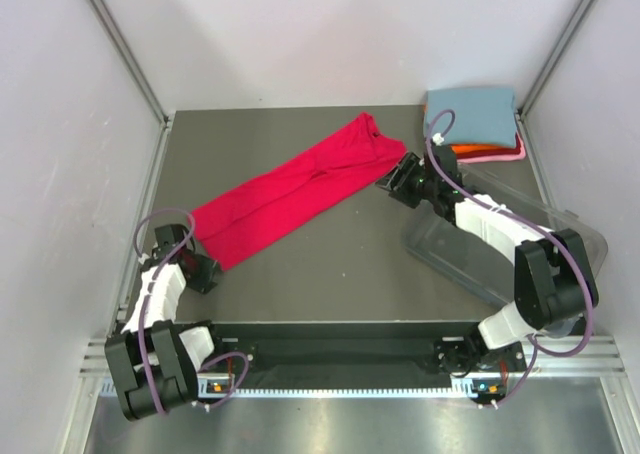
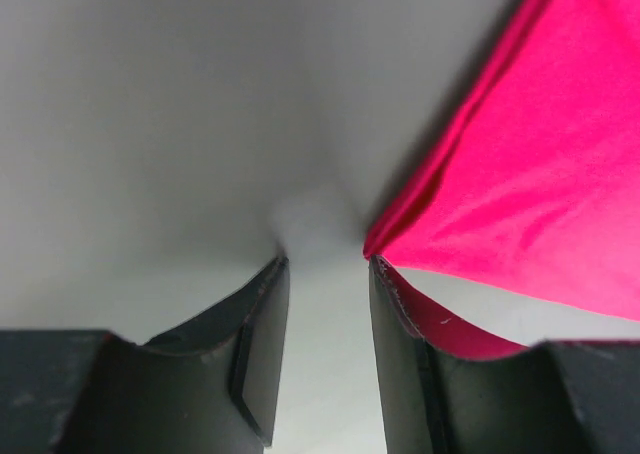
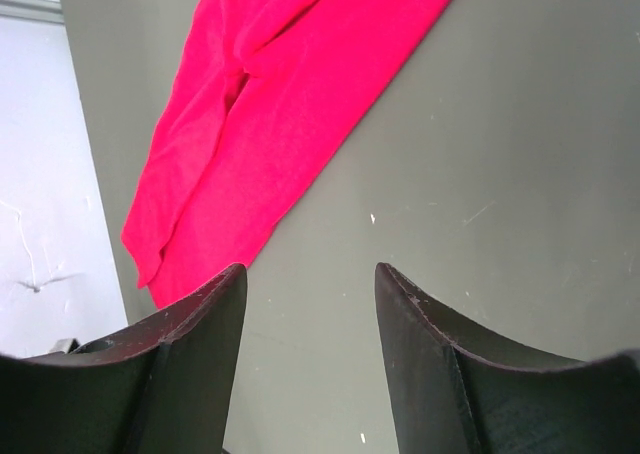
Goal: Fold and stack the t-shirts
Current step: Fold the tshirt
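Left pincer [image 2: 326, 261] spread, empty, at corner of crimson t-shirt [image 1: 300, 189]; right pincer [image 3: 310, 269] spread, empty. Blue-grey t-shirt [image 1: 472, 114], orange t-shirt [image 1: 480, 150], pink t-shirt [image 1: 497, 158] folded, stacked. Crimson strip: cross-fold, stacking left.

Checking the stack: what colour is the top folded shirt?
Top t-shirt is blue-grey; best in the top external view.

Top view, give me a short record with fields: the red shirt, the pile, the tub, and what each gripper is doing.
red t-shirt: folded into a long strip, lying diagonally across the table, off the pile
pile: far right corner; blue-grey t-shirt on top, orange t-shirt and pink t-shirt edges showing beneath
tub: clear, right side of the table
left gripper: open, empty, at the strip's near-left end
right gripper: open, empty, by the strip's far end
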Robot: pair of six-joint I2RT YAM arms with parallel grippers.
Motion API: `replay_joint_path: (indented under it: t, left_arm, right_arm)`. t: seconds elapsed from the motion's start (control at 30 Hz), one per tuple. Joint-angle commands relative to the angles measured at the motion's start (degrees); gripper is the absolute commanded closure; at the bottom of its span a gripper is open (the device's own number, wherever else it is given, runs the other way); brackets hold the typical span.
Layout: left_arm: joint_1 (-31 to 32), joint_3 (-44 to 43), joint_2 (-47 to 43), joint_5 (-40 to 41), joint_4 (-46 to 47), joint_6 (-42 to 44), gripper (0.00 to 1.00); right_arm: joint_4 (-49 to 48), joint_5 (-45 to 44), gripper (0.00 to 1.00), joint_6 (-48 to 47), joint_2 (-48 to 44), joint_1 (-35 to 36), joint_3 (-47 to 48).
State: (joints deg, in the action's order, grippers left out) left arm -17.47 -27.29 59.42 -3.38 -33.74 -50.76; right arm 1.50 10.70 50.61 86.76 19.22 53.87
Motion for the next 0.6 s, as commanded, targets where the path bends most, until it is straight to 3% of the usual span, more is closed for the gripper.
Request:
replay_joint_path:
  t: [0.0,0.57]
  left_arm:
    - [-0.37,1.01,1.14,-0.31,4.38,-0.74,0.57]
    - [-0.19,3.82,4.12,-3.82,11.67,-1.00,0.59]
  right_arm:
    - [-2.73,1.43,0.45,-1.74,-0.45,-1.03,0.45]
    - [-3.08,1.52,0.45,-0.95,-0.45,-1.12,0.27]
